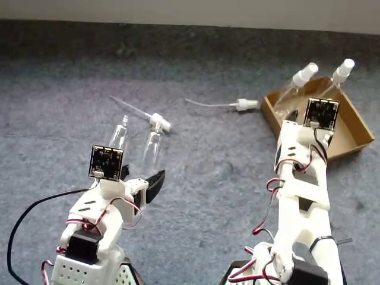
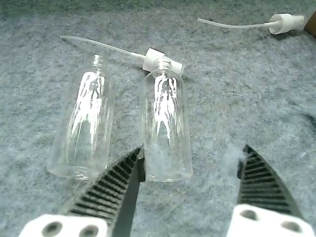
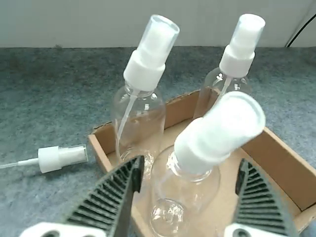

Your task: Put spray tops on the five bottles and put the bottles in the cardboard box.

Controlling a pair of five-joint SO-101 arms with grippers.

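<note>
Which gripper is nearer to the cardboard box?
Right. The right gripper hangs over the cardboard box, its jaws either side of a capped bottle. The left gripper is far across the table, by two uncapped bottles.

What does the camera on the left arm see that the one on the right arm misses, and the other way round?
Left wrist view's own: a topless bottle, a second topless bottle beside it, a spray top with its tube near their necks, and the open left claw. Right wrist view's own: three topped bottles in the cardboard box, and the open right claw. Both share the loose spray top with its long tube.
</note>
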